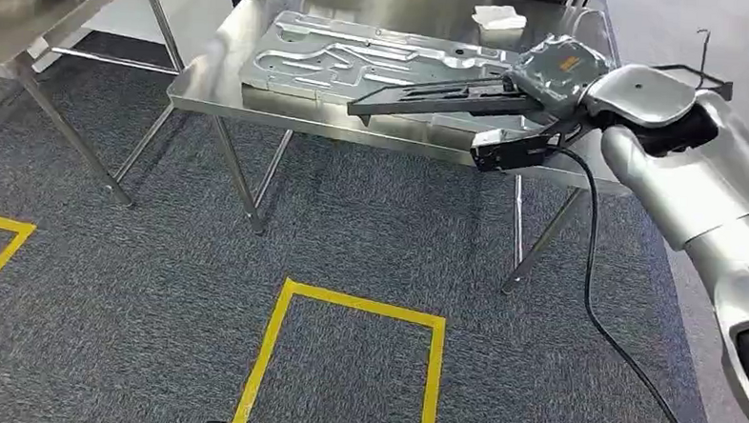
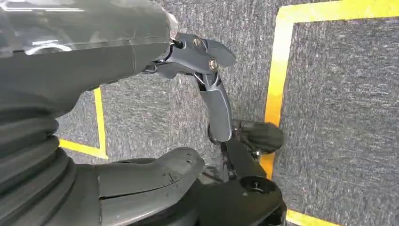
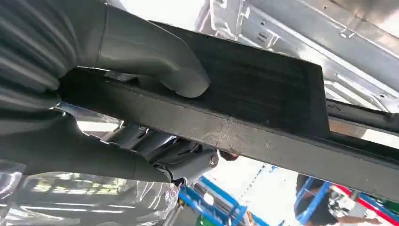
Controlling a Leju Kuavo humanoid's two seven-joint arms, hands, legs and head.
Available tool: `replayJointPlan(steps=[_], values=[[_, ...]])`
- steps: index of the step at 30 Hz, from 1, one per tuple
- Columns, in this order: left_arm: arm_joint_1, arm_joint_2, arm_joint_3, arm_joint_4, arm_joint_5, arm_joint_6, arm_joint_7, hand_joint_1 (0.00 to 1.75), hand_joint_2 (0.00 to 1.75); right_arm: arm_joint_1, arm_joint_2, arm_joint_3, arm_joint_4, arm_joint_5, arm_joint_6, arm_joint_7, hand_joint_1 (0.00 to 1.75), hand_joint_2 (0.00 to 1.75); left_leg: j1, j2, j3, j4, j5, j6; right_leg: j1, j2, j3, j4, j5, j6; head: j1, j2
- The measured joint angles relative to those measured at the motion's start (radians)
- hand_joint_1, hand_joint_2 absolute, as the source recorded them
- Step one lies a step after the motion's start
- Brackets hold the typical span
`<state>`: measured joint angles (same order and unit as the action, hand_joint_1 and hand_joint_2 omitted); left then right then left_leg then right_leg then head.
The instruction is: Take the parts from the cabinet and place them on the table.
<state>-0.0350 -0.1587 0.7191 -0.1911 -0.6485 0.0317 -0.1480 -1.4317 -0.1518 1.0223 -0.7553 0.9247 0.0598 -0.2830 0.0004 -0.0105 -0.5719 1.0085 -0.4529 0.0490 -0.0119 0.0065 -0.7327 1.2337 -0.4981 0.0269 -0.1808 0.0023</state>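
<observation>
Left hand hung over the grey carpet with yellow tape lines, fingers loosely apart, holding nothing. Right hand gripped a flat black plastic part, thumb on top, fingers underneath, over the stamped silver metal panel on the steel table.

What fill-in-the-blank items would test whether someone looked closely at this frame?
1. The right hand holds a flat ____ part over the steel table.
2. A stamped metal panel lies on the ____.
3. The lines of tape on the carpet are ____.
4. The left hand hangs above the ____.

Missing words: black; table; yellow; carpet
</observation>
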Motion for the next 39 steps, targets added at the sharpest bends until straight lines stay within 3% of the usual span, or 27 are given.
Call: replayJointPlan(steps=[2,4,6,8,9,12,13,14,17,18,19,20,23,24,27,28,29,30,31,32,33,34,35,36,37,38,39], values=[[0.001,-0.001,0.002,0.0,0.0,0.0,-0.001,0.0,1.75,0.008,-0.002,-0.024,0.005,-0.01,-0.029,0.004,1.75,1.75,-0.006,0.0,0.022,-0.001,-0.016,0.0,0.009,-0.002,0.062,-0.183,0.129,-0.02,0.0,0.0],[-0.002,-0.003,0.003,0.001,0.0,0.0,-0.002,0.0,1.75,0.01,-0.004,-0.042,0.013,-0.021,-0.052,0.007,1.75,1.75,-0.006,-0.001,0.023,-0.004,-0.023,-0.009,0.02,-0.006,0.074,-0.232,0.088,-0.029,0.001,0.0],[-0.004,-0.003,0.003,0.001,0.0,0.0,-0.001,0.0,1.75,0.02,-0.005,-0.055,0.016,-0.025,-0.054,0.007,1.75,1.75,-0.007,0.001,0.031,0.005,-0.022,-0.019,0.022,-0.004,0.084,-0.236,0.103,-0.037,0.001,0.0],[-0.004,0.002,0.004,0.001,0.0,0.001,-0.001,0.0,1.75,0.028,-0.005,-0.064,0.019,-0.029,-0.056,0.007,1.75,1.75,-0.007,0.003,0.031,0.019,-0.037,-0.029,0.008,-0.006,0.11,-0.247,0.103,-0.041,0.001,0.0],[-0.004,0.001,0.004,0.001,-0.002,0.002,-0.001,0.0,1.75,0.028,-0.007,-0.072,0.02,-0.034,-0.064,0.01,1.75,1.75,-0.008,0.003,0.013,0.06,-0.048,-0.034,0.006,-0.006,0.118,-0.249,0.098,-0.047,0.001,0.0],[-0.003,0.002,0.004,0.001,-0.015,0.006,0.0,0.0,1.75,0.054,-0.007,-0.11,0.021,-0.06,-0.128,0.018,1.75,1.75,0.006,0.004,-0.116,0.271,-0.127,-0.049,0.006,-0.003,0.131,-0.248,0.08,-0.048,0.0,0.0],[-0.002,0.002,0.004,0.001,-0.018,0.006,0.0,0.0,1.75,0.073,-0.009,-0.122,0.021,-0.07,-0.147,0.018,1.75,1.75,0.01,0.004,-0.149,0.309,-0.133,-0.054,0.005,-0.003,0.14,-0.248,0.073,-0.047,0.0,0.0],[0.0,0.002,0.004,0.001,-0.018,0.007,0.0,0.0,1.75,0.095,-0.011,-0.137,0.021,-0.081,-0.164,0.016,1.75,1.75,0.014,0.005,-0.157,0.296,-0.108,-0.058,0.004,-0.001,0.152,-0.248,0.065,-0.044,0.0,0.0],[0.004,0.002,0.004,0.001,-0.018,0.008,0.0,0.0,1.75,0.127,-0.014,-0.171,0.021,-0.09,-0.18,0.015,1.75,1.75,0.019,0.006,-0.089,0.071,0.051,-0.062,-0.003,-0.001,0.188,-0.239,0.032,-0.03,0.0,0.0],[0.008,0.002,0.004,0.002,-0.018,0.008,0.001,0.0,1.75,0.13,-0.015,-0.18,0.021,-0.091,-0.183,0.015,1.75,1.75,0.019,0.006,-0.075,0.027,0.069,-0.061,-0.003,-0.002,0.194,-0.238,0.023,-0.024,0.001,0.0],[0.006,0.002,0.004,0.002,-0.018,0.008,0.001,0.0,1.75,0.13,-0.016,-0.184,0.021,-0.092,-0.187,0.015,1.75,1.75,0.008,0.009,-0.076,0.006,0.03,-0.051,-0.001,0.002,0.191,-0.235,0.018,-0.017,0.0,0.0],[0.003,0.003,0.004,0.002,-0.018,0.008,0.001,0.0,1.75,0.131,-0.017,-0.187,0.02,-0.093,-0.188,0.015,1.75,1.75,0.008,0.009,-0.071,0.016,0.044,-0.038,0.0,0.003,0.19,-0.238,0.015,-0.01,0.0,0.0],[0.005,0.003,0.005,0.002,-0.018,0.008,0.001,0.0,1.75,0.138,-0.022,-0.197,0.017,-0.093,-0.189,0.014,1.75,1.75,0.011,0.007,-0.05,0.007,0.04,-0.015,-0.003,0.002,0.197,-0.224,0.006,0.009,0.0,0.0],[0.005,0.003,0.005,0.002,-0.018,0.008,0.001,0.0,1.75,0.138,-0.025,-0.202,0.016,-0.093,-0.189,0.014,1.75,1.75,0.01,0.007,-0.041,0.004,0.035,-0.009,-0.004,-0.001,0.179,-0.183,0.008,0.01,0.001,0.0],[0.002,0.003,0.005,0.002,-0.018,0.008,0.001,0.0,1.75,0.142,-0.029,-0.209,0.016,-0.095,-0.189,0.014,1.75,1.75,0.009,0.004,-0.022,0.003,0.014,0.001,-0.003,-0.002,0.033,0.033,-0.061,0.014,0.002,0.0],[0.002,0.003,0.005,0.002,-0.018,0.008,0.001,0.0,1.75,0.147,-0.03,-0.209,0.016,-0.095,-0.189,0.014,1.75,1.75,0.008,0.001,-0.013,0.004,0.004,0.002,-0.003,-0.002,-0.005,0.072,-0.083,0.015,0.002,0.0],[0.003,0.003,0.006,0.002,-0.018,0.008,0.001,0.0,1.75,0.152,-0.032,-0.209,0.016,-0.099,-0.191,0.014,1.75,1.75,0.007,-0.001,-0.001,0.004,-0.005,0.001,-0.003,-0.002,-0.024,0.072,-0.083,0.014,0.002,0.0],[0.004,0.003,0.006,0.002,-0.019,0.008,0.001,0.0,1.75,0.158,-0.032,-0.211,0.016,-0.107,-0.194,0.013,1.75,1.75,0.005,-0.003,0.015,0.004,-0.018,0.002,-0.002,-0.002,-0.024,0.035,-0.061,0.008,0.002,0.0],[0.007,0.003,0.006,0.002,-0.021,0.01,0.001,0.0,1.75,0.162,-0.033,-0.216,0.016,-0.115,-0.201,0.011,1.75,1.75,0.002,-0.004,0.035,0.003,-0.032,0.001,0.001,-0.002,-0.005,-0.041,-0.009,0.001,0.002,0.0],[0.007,0.002,0.006,0.002,-0.027,0.011,0.002,0.0,1.75,0.165,-0.034,-0.224,0.016,-0.123,-0.209,0.01,1.75,1.75,-0.001,-0.004,0.052,0.003,-0.045,0.001,0.006,-0.002,0.017,-0.122,0.054,-0.009,0.002,0.0],[0.009,0.0,0.006,0.002,-0.032,0.011,0.001,0.0,1.75,0.171,-0.036,-0.235,0.016,-0.129,-0.219,0.007,1.75,1.75,0.0,-0.004,0.056,-0.002,-0.058,0.0,0.012,-0.005,0.037,-0.204,0.145,-0.025,0.002,0.0],[0.008,-0.003,0.006,0.005,-0.033,0.012,0.002,0.0,1.75,0.176,-0.038,-0.247,0.016,-0.136,-0.229,0.006,1.75,1.75,-0.005,-0.005,0.076,0.004,-0.069,-0.007,0.02,-0.004,0.035,-0.219,0.148,-0.026,-0.001,0.0],[0.002,-0.003,0.007,0.005,-0.034,0.015,0.002,0.0,1.75,0.178,-0.037,-0.258,0.016,-0.14,-0.233,0.005,1.75,1.75,-0.003,-0.008,0.077,-0.005,-0.076,-0.013,0.022,-0.005,0.044,-0.224,0.124,-0.025,0.006,0.0],[0.002,-0.003,0.007,0.005,-0.034,0.016,0.004,0.0,1.75,0.18,-0.038,-0.268,0.017,-0.142,-0.234,0.003,1.75,1.75,-0.001,-0.008,0.084,-0.016,-0.079,-0.019,0.022,-0.004,0.052,-0.226,0.131,-0.031,0.007,0.0],[0.003,-0.002,0.007,0.005,-0.037,0.017,0.004,0.0,1.75,0.183,-0.037,-0.279,0.017,-0.143,-0.238,0.003,1.75,1.75,-0.003,-0.006,0.091,0.005,-0.06,-0.026,0.021,-0.003,0.061,-0.237,0.124,-0.037,0.006,0.0],[0.0,-0.001,0.008,0.005,-0.039,0.017,0.006,0.0,1.75,0.183,-0.037,-0.294,0.018,-0.143,-0.239,0.003,1.75,1.75,-0.008,-0.006,0.089,0.026,-0.057,-0.032,0.012,-0.001,0.081,-0.242,0.119,-0.042,0.005,0.0],[-0.001,0.001,0.008,0.005,-0.041,0.017,0.006,0.0,1.75,0.183,-0.036,-0.305,0.018,-0.144,-0.241,0.003,1.75,1.75,-0.005,-0.004,0.06,0.08,-0.041,-0.036,0.01,-0.001,0.1,-0.246,0.109,-0.045,0.006,0.0]])
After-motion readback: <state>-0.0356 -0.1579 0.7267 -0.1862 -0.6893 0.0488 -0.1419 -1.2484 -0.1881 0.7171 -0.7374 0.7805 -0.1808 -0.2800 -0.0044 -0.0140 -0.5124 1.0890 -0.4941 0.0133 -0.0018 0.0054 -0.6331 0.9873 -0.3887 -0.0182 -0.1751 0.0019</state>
